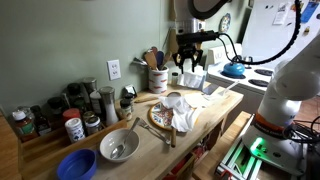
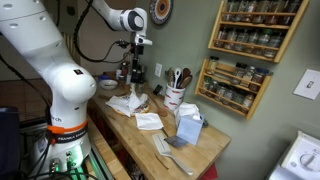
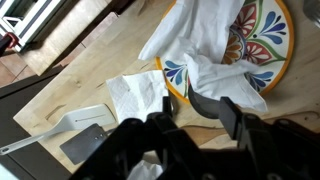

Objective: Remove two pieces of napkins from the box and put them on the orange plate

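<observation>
The orange-rimmed patterned plate [image 3: 272,45] lies on the wooden counter with crumpled white napkins [image 3: 205,35] piled on it. It shows in both exterior views [image 1: 160,118] [image 2: 118,106]. Another napkin [image 3: 135,95] [image 2: 148,121] lies flat on the counter beside the plate. The light blue napkin box [image 2: 188,126] [image 1: 192,79] stands further along the counter. My gripper [image 3: 198,113] [image 1: 192,55] [image 2: 137,65] hangs raised above the counter near the plate and box. Its fingers are apart and nothing is held between them.
A metal spatula [image 3: 82,138] [image 2: 170,150] lies near the counter's edge. A utensil holder [image 1: 157,76] [image 2: 175,96] stands by the wall. A white bowl with a spoon [image 1: 118,146], a blue bowl [image 1: 75,164] and spice jars [image 1: 75,125] fill one end. Spice racks [image 2: 245,35] hang on the wall.
</observation>
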